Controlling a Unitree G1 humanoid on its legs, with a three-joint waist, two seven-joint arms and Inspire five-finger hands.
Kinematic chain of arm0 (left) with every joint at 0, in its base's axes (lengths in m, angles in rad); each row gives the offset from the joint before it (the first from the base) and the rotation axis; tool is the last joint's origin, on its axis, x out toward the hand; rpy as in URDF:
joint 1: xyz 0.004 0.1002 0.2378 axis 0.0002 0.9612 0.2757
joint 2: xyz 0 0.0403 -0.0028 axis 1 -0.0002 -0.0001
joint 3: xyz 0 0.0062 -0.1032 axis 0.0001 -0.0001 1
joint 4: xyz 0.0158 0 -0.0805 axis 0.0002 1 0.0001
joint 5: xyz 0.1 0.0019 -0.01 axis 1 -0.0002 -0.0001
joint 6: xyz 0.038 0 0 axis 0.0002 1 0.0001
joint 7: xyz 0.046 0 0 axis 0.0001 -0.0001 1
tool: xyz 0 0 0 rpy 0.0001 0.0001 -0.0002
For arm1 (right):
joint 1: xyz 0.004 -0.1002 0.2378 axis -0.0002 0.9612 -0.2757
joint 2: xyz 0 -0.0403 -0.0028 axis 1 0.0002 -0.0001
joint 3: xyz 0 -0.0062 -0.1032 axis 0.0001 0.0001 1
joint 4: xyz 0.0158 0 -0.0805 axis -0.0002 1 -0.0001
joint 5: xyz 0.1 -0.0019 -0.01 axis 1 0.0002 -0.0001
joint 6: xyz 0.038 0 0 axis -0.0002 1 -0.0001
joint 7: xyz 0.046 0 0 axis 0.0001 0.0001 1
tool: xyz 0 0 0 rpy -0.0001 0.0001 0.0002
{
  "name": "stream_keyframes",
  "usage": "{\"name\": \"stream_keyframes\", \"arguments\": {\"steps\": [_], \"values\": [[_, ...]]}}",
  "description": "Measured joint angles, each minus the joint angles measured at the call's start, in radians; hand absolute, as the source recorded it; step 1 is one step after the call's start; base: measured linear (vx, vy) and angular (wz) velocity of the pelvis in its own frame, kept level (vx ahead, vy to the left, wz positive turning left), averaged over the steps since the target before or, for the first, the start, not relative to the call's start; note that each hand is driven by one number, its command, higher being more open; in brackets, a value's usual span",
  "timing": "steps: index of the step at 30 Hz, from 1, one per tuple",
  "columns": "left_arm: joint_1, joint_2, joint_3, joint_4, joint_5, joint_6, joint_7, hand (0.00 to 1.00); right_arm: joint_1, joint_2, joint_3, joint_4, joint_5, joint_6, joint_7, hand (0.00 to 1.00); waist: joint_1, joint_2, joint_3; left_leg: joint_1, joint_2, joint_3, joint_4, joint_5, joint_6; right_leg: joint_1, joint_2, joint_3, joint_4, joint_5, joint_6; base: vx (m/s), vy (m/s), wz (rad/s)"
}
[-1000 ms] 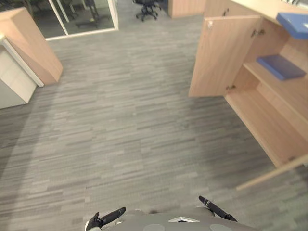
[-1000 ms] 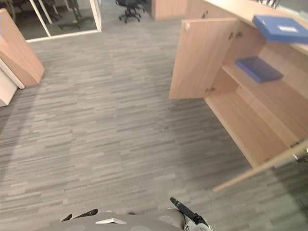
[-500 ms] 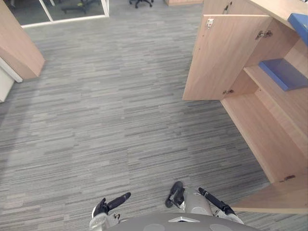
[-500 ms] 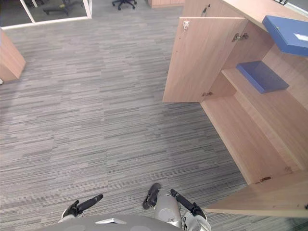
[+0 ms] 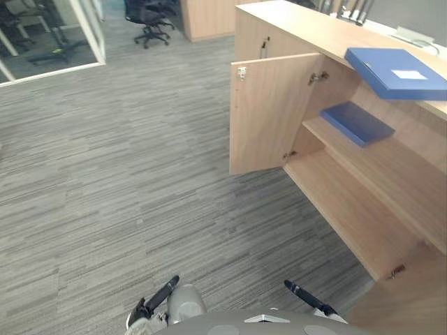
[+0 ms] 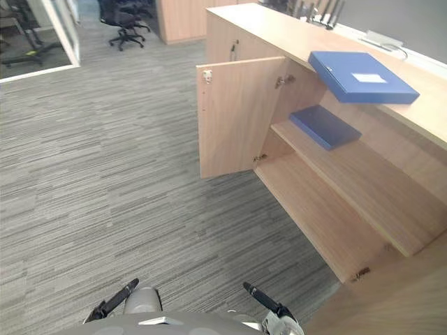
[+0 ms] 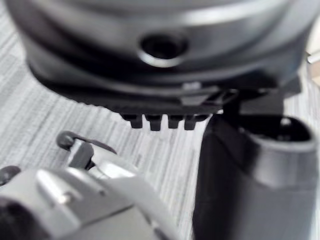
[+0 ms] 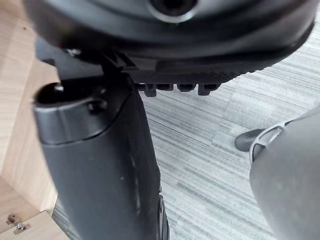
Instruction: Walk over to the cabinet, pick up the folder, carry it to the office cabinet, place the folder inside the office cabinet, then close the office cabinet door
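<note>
Folder (image 5: 394,72) lies atop cabinet (image 5: 300,21), well apart from right robot hand (image 5: 311,301).

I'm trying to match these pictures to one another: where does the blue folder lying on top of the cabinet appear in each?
Left eye view: blue folder on the cabinet top, upper right.
Right eye view: the folder also upper right, nearer the middle.
Left wrist view: left hand over carpet.
Right wrist view: right hand over carpet.
Shared landmark: the open cabinet door, left of the folder in both eye views.
</note>
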Motion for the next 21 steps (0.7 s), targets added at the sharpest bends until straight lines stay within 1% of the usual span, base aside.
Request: {"name": "stream_keyframes", "arguments": {"steps": [1,2,3,4,5,6,7,8,9,10,11,12,13,14,15,16,17,18,19,20,21], "values": [[0.005,-0.016,0.002,0.006,-0.004,0.000,0.004,1.00,0.010,0.010,0.001,-0.009,0.028,-0.003,-0.001,1.00,0.003,0.007,-0.005,0.010,-0.098,-0.154,-0.359,0.153,-0.012,0.024,-0.048,0.115,0.009,-0.045,0.074,0.54,0.512,-1.67],[0.011,-0.019,0.002,0.006,-0.004,0.000,0.004,1.00,0.023,0.014,0.002,-0.027,0.029,-0.002,-0.002,1.00,0.009,0.017,-0.013,0.033,-0.098,-0.131,-0.370,0.263,-0.019,0.033,-0.060,0.146,0.025,-0.061,0.101,0.69,0.628,-1.61],[0.010,-0.004,0.003,0.003,-0.005,0.000,0.001,1.00,0.028,0.032,0.010,-0.038,0.027,-0.004,-0.002,1.00,0.011,-0.010,-0.017,0.036,-0.117,-0.100,-0.352,0.278,-0.016,0.036,-0.097,0.155,0.044,-0.075,0.127,0.38,0.288,-0.49],[0.009,-0.003,0.002,-0.009,-0.005,-0.006,0.002,1.00,0.036,0.036,0.009,-0.042,0.028,-0.004,0.001,1.00,0.013,-0.022,-0.021,0.037,-0.127,-0.093,-0.353,0.271,-0.005,0.028,-0.110,0.153,0.051,-0.073,0.135,0.42,0.311,-0.23],[-0.009,0.002,0.003,-0.020,-0.005,-0.020,0.003,1.00,0.037,0.054,0.008,-0.051,0.026,-0.004,0.001,1.00,0.022,-0.042,-0.022,0.039,-0.149,-0.071,-0.350,0.253,0.012,0.025,-0.140,0.146,0.053,-0.063,0.153,0.31,0.240,-0.15],[-0.015,0.002,0.002,-0.020,-0.006,-0.020,0.002,1.00,0.036,0.061,-0.001,-0.054,0.024,-0.002,0.003,1.00,0.024,-0.046,-0.025,0.043,-0.155,-0.058,-0.348,0.241,0.018,0.024,-0.152,0.151,0.052,-0.054,0.165,0.31,0.292,-0.34],[-0.015,0.002,0.004,-0.012,-0.006,-0.018,0.003,1.00,0.037,0.071,-0.014,-0.061,0.023,-0.003,0.007,1.00,0.025,-0.047,-0.034,0.066,-0.169,-0.028,-0.351,0.219,0.027,0.018,-0.178,0.170,0.061,-0.046,0.179,0.19,0.243,-0.78],[-0.008,-0.002,0.005,-0.004,-0.006,-0.016,0.003,1.00,0.039,0.071,-0.015,-0.071,0.017,-0.004,0.019,1.00,0.033,-0.042,-0.037,0.118,-0.184,0.027,-0.379,0.194,0.043,0.005,-0.213,0.202,0.110,-0.051,0.189,0.16,0.246,-1.03],[0.002,-0.007,0.005,-0.003,-0.006,-0.016,0.003,1.00,0.039,0.065,-0.018,-0.072,0.016,-0.002,0.027,1.00,0.034,-0.034,-0.043,0.146,-0.192,0.055,-0.402,0.173,0.047,-0.014,-0.232,0.216,0.157,-0.060,0.198,0.11,0.256,-1.17],[0.016,-0.014,0.004,0.009,-0.005,-0.016,0.003,1.00,0.043,0.055,-0.024,-0.077,0.013,-0.004,0.035,1.00,0.037,-0.019,-0.058,0.181,-0.205,0.093,-0.437,0.168,0.050,-0.060,-0.258,0.220,0.257,-0.072,0.192,0.10,0.274,-1.06],[0.029,-0.015,-0.004,0.030,-0.004,-0.016,0.002,1.00,0.043,0.041,-0.047,-0.088,0.009,-0.003,0.040,1.00,0.023,-0.007,-0.075,0.224,-0.229,0.128,-0.480,0.162,0.058,-0.148,-0.305,0.203,0.437,-0.075,0.184,0.12,0.325,-0.91],[0.033,-0.007,-0.019,0.037,-0.004,-0.015,0.002,1.00,0.051,0.035,-0.053,-0.100,0.000,-0.006,0.041,1.00,0.009,-0.011,-0.078,0.266,-0.260,0.149,-0.505,0.156,0.068,-0.228,-0.370,0.164,0.618,-0.054,0.139,0.12,0.258,-0.56],[0.033,-0.001,-0.024,0.043,-0.002,-0.015,0.002,1.00,0.053,0.032,-0.052,-0.107,-0.005,-0.010,0.040,1.00,0.005,-0.013,-0.079,0.288,-0.274,0.157,-0.514,0.155,0.070,-0.257,-0.408,0.134,0.699,-0.033,0.098,0.12,0.220,-0.21],[0.031,0.009,-0.042,0.051,0.001,-0.014,0.002,1.00,0.065,0.024,-0.048,-0.111,-0.016,-0.021,0.030,1.00,-0.010,-0.018,-0.077,0.321,-0.292,0.170,-0.527,0.148,0.080,-0.289,-0.478,0.060,0.807,0.024,0.022,0.12,0.152,-0.15],[0.034,0.008,-0.043,0.050,0.003,-0.014,0.002,1.00,0.080,0.019,-0.044,-0.114,-0.017,-0.027,0.024,1.00,-0.012,-0.016,-0.082,0.345,-0.294,0.179,-0.533,0.142,0.087,-0.293,-0.513,0.011,0.844,0.063,0.017,0.17,0.153,-0.34],[0.036,0.008,-0.042,0.053,0.002,-0.013,0.003,1.00,0.090,0.011,-0.039,-0.113,-0.019,-0.032,0.019,1.00,-0.011,-0.015,-0.084,0.368,-0.283,0.199,-0.547,0.139,0.091,-0.299,-0.534,-0.045,0.862,0.065,0.031,0.18,0.101,-0.44],[0.034,0.009,-0.042,0.054,0.003,-0.013,0.003,1.00,0.088,0.010,-0.039,-0.111,-0.018,-0.033,0.019,1.00,-0.011,-0.010,-0.086,0.372,-0.274,0.207,-0.553,0.137,0.089,-0.308,-0.534,-0.080,0.859,0.047,0.035,0.19,0.069,-0.55],[0.028,0.011,-0.044,0.061,0.002,-0.013,0.003,1.00,0.079,0.012,-0.040,-0.103,-0.018,-0.035,0.019,1.00,-0.013,-0.003,-0.088,0.375,-0.251,0.226,-0.566,0.138,0.087,-0.326,-0.528,-0.164,0.836,-0.008,0.061,0.14,0.007,-0.51],[0.021,0.013,-0.048,0.067,0.001,-0.014,0.003,1.00,0.071,0.013,-0.041,-0.090,-0.018,-0.034,0.019,1.00,-0.012,-0.001,-0.082,0.385,-0.232,0.243,-0.575,0.143,0.081,-0.331,-0.515,-0.225,0.796,-0.040,0.083,0.15,-0.046,-0.65],[0.018,0.014,-0.048,0.069,-0.003,-0.013,0.003,1.00,0.071,0.015,-0.051,-0.079,-0.010,-0.022,0.021,1.00,-0.013,0.001,-0.070,0.404,-0.211,0.267,-0.582,0.144,0.076,-0.334,-0.492,-0.288,0.720,-0.059,0.096,0.14,-0.065,-0.56],[0.017,0.014,-0.048,0.069,-0.002,-0.013,0.003,1.00,0.068,0.015,-0.051,-0.078,-0.010,-0.019,0.020,1.00,-0.014,0.000,-0.066,0.413,-0.204,0.280,-0.587,0.143,0.070,-0.336,-0.482,-0.313,0.678,-0.059,0.098,0.16,-0.093,-0.61]]}}
